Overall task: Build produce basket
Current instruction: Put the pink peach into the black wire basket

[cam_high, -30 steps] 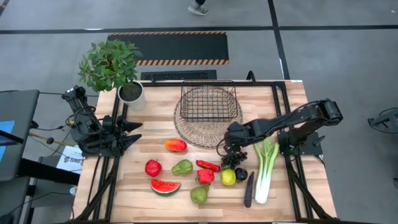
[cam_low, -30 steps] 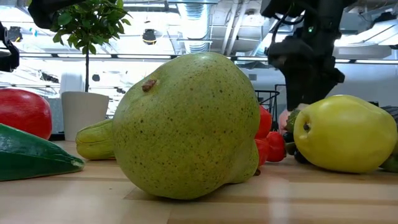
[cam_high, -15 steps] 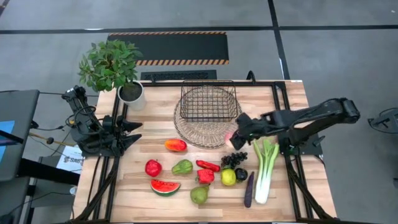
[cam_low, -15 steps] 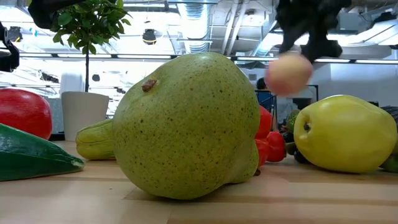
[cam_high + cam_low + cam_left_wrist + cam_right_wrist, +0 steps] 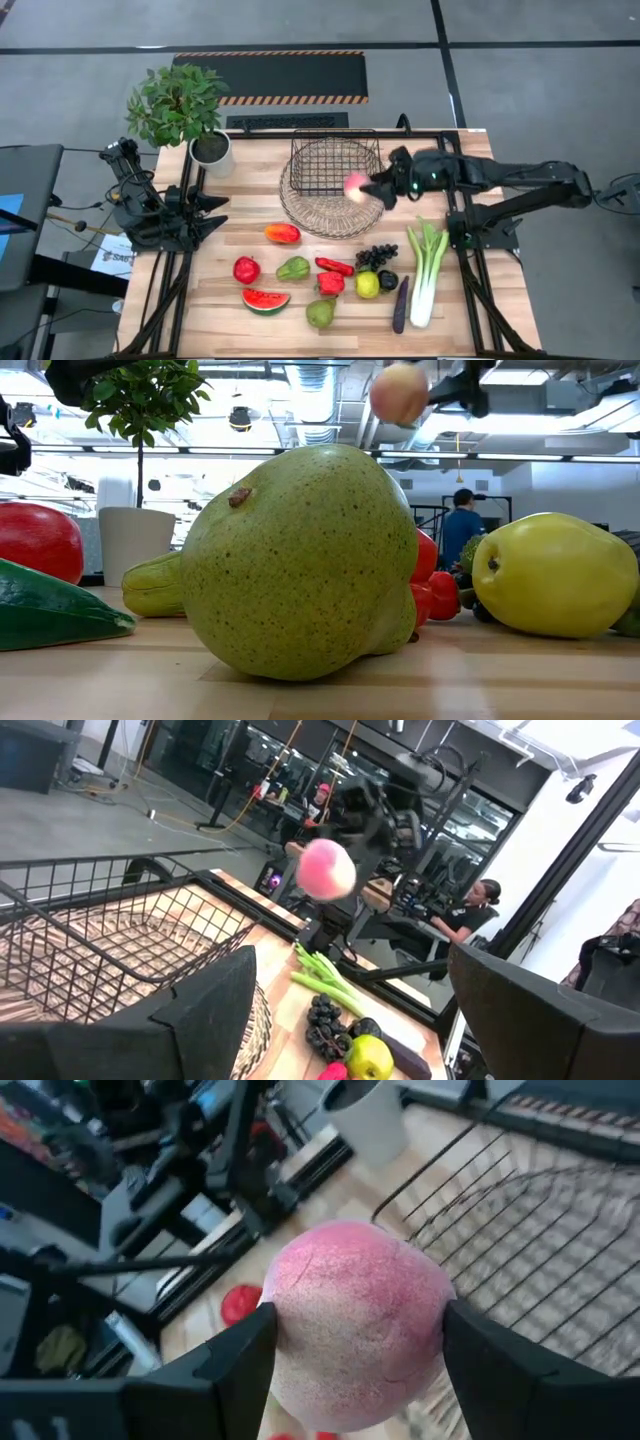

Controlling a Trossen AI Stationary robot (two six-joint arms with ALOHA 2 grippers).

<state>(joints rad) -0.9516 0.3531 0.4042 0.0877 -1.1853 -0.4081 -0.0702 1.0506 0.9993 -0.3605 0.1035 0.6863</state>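
Currently the peach [image 5: 355,184] is clamped in the right jaws [image 5: 378,189], held above the basket [image 5: 335,165] at its 4 o'clock corner; lowering inside, then release, is called for. Left jaws [image 5: 215,213] wait apart.

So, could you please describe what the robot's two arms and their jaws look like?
Both arms are dark, almost black, built of slim jointed links. The right arm ends in the right gripper, whose jaws are broad, flat, matte dark plates; a small green light shows near its wrist. The left arm has the same dark build, with black cables near its base, and the left gripper tapers forward.
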